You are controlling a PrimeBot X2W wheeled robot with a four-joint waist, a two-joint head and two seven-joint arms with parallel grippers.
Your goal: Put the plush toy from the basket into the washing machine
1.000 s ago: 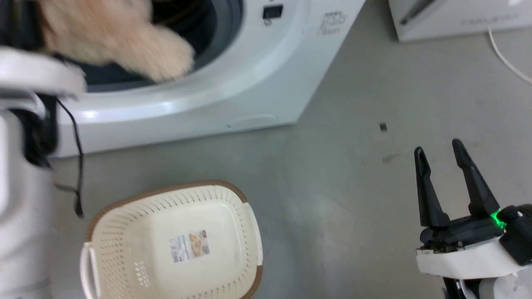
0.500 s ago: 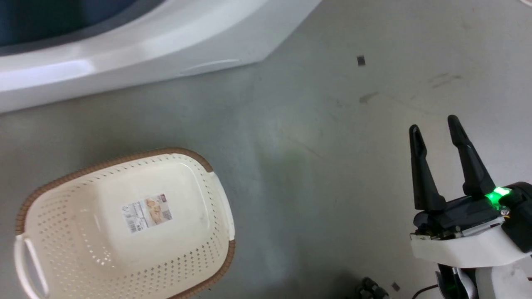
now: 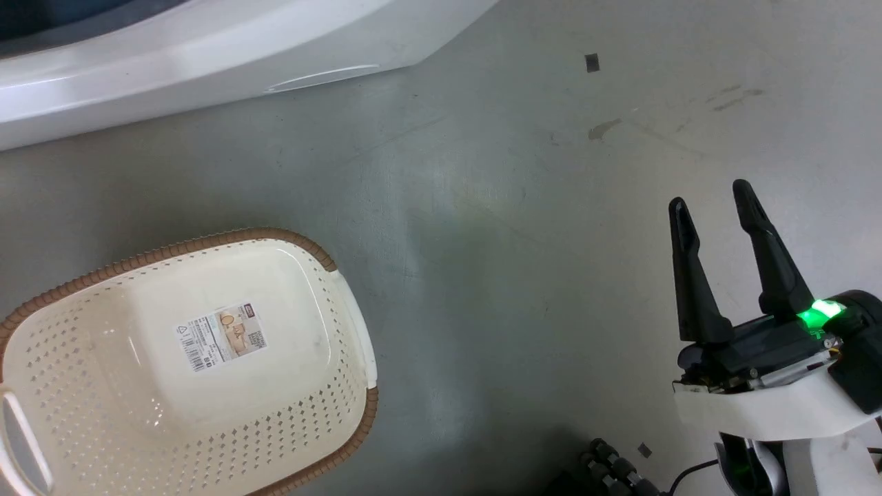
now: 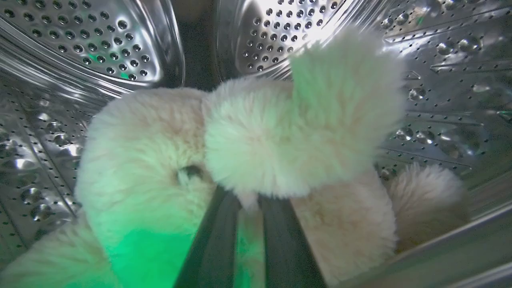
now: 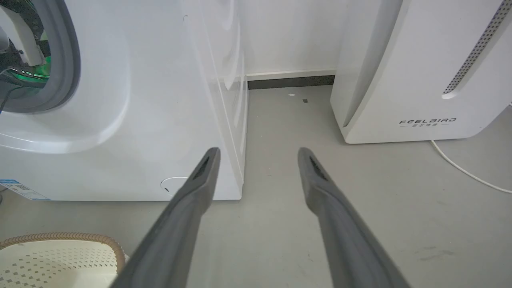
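While the left gripper (image 4: pixel 249 197) reaches inside the washing machine (image 4: pixel 100 44), its two fingers sit close together, pinching a tuft of the plush toy (image 4: pixel 256 136), which lies in the steel drum. Just in front of the washing machine, the basket (image 3: pixel 331 262) stands on the floor (image 3: pixel 524 241), its labelled bottom bare. The right gripper (image 3: pixel 710 196) hangs off to the machine's right, fingers apart.

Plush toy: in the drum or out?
In. The plush toy lies inside the washing machine, perforated steel drum walls all around it; the basket shows a bare bottom.
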